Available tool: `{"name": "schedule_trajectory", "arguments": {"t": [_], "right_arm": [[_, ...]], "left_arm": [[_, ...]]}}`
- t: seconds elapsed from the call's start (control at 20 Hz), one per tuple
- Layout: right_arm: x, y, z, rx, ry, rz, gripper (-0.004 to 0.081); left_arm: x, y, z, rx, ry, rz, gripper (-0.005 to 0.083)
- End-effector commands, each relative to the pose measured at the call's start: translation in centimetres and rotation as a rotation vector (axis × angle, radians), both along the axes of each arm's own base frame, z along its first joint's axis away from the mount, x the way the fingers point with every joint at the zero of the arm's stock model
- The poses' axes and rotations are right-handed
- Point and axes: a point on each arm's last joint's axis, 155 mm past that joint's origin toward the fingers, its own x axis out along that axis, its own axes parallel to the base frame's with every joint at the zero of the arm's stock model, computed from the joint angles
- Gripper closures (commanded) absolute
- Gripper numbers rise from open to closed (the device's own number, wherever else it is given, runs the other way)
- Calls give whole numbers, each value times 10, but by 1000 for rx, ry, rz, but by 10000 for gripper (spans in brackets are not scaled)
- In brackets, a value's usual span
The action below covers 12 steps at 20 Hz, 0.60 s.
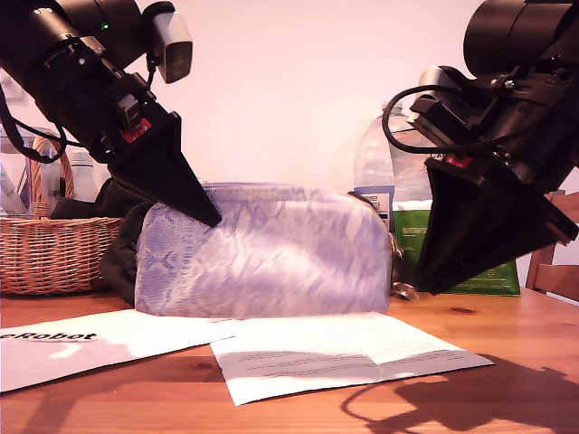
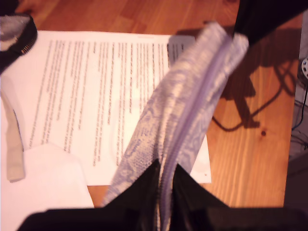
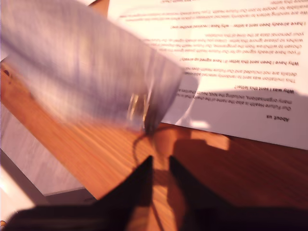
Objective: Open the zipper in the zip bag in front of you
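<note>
While my first gripper (image 2: 166,192) pinches the top edge of the zip bag (image 1: 271,258) with its fingers pressed onto the lilac zipper (image 2: 192,115), the bag stands upright on the wooden table (image 1: 507,334), partly on the printed papers (image 1: 344,353). My second gripper (image 3: 160,168) hangs just beside the bag's end at the exterior view's right, jaws slightly spread with nothing between them, close to the blurred zipper pull. Behind stand a wicker basket (image 1: 54,249) at the exterior view's left, a water bottle (image 1: 375,172) and a green foil bag (image 1: 488,276).
</note>
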Motion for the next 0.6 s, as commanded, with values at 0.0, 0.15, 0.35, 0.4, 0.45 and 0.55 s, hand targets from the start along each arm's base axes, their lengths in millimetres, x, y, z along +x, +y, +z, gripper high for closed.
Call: {"name": "schedule_trajectory", "arguments": {"t": [0.0,0.15,0.35,0.4,0.45,0.55], "right_arm": [[2,2,0,14,-2,3,488],[5,8,11,47,-32,28,475],[16,3,36,83,-114,8,777],[17,1,42,91,-132,4,783],[18,0,48,97,-152,1,783],[21,-4,58,107,-185,-11,783]], "left_arm": [[4,-2,6,-21,-13,1,794],[3,-3,5,-19,-13,-2,794],[5,-6,7,-25,-22,5,794],[8,-7,8,-26,-40,8,794],[12,-9,10,-33,-59,10,794],[18,-13,14,-51,-92,8,794]]}}
